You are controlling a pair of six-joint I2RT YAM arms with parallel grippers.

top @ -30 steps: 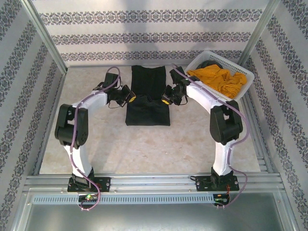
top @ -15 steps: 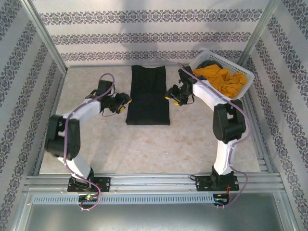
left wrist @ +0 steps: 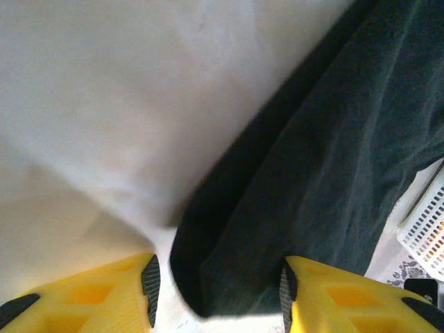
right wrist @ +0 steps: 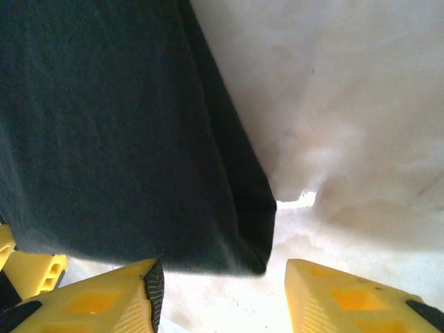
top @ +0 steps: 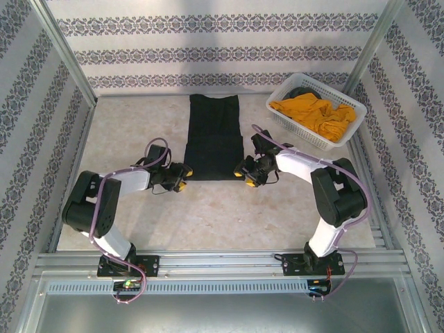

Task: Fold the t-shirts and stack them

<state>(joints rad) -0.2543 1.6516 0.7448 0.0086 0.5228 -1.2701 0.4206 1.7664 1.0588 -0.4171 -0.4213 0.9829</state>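
The black t-shirt (top: 215,135) lies flat on the table as a long narrow folded strip, running from the back wall toward the arms. My left gripper (top: 184,171) sits low at its near left corner and my right gripper (top: 240,171) at its near right corner. In the left wrist view the black shirt (left wrist: 333,139) has its corner lying between my left gripper's (left wrist: 218,295) open yellow fingers. In the right wrist view the black cloth (right wrist: 104,125) ends just ahead of my right gripper (right wrist: 222,295), which is open and empty. The mustard-orange t-shirt (top: 316,114) lies crumpled in the basket.
The white lattice basket (top: 298,129) stands at the back right, with something dark under the orange cloth. Patterned walls and metal posts close in the table on three sides. Bare marbled tabletop (top: 208,215) stretches between the shirt and the arm bases.
Both grippers let go of the black shirt's edge, opened, and drew back toward me to its near corners. The shirt settled flat.
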